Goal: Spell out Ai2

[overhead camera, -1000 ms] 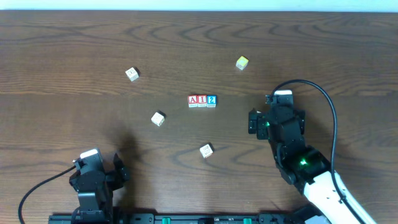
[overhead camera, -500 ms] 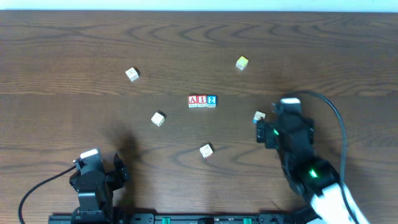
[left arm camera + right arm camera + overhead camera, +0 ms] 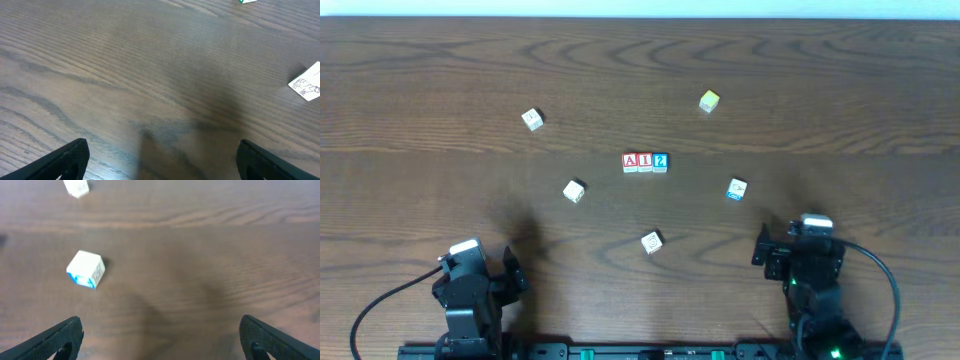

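Dark wood-grain table (image 3: 840, 90); near its middle, touching in a row along the far edge's line, red-and-white A cube (image 3: 630, 161), I cube (image 3: 645, 161), blue 2 cube (image 3: 660, 161); apart from these, yellow-green cube (image 3: 709, 101) toward the far-right corner; white cube with blue trim (image 3: 737, 188) rightward; first cream cube (image 3: 532, 119) toward the far-left corner; second cream cube (image 3: 574, 190) leftward; third cream cube (image 3: 652, 241) toward the near edge.

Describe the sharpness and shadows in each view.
Overhead: sharp and evenly lit, letters on the cube row readable, a faint shadow patch on the table. Left wrist: wood grain fairly clear, a dark smudge of shadow low in the middle. Right wrist: blurred throughout, the white cube soft-edged.
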